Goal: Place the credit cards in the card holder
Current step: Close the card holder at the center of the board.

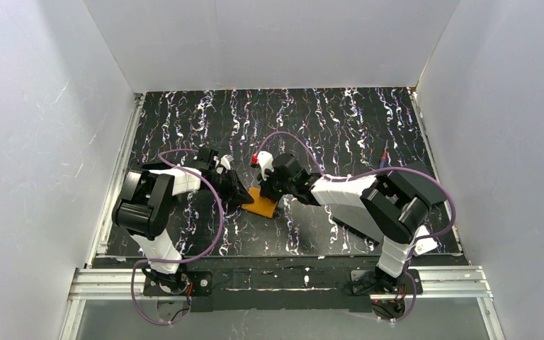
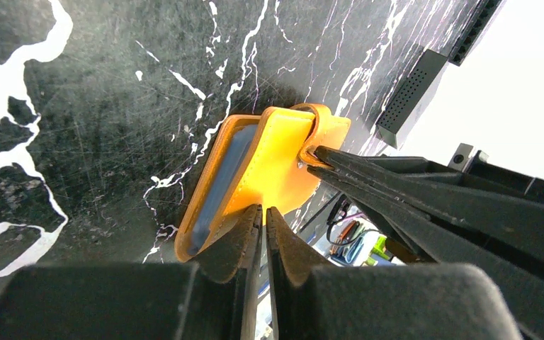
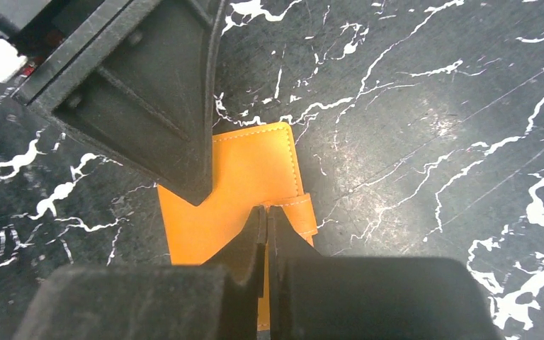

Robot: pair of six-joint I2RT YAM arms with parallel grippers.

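The orange card holder (image 1: 262,204) lies on the black marbled table between both arms. In the left wrist view the card holder (image 2: 278,159) has its cover lifted, showing a pale blue sleeve (image 2: 219,185) underneath. My left gripper (image 2: 263,212) is shut on the cover's near edge. My right gripper (image 3: 266,210) is shut on the cover beside the snap tab (image 3: 302,214), with orange leather showing between its fingers. The right gripper's fingertips (image 2: 320,157) meet the tab in the left wrist view. No credit cards are in view.
White walls enclose the table on three sides. A small red and blue object (image 1: 384,151) lies near the right wall, and a white item (image 1: 425,246) by the right arm's base. A dark perforated block (image 2: 412,88) sits by the wall.
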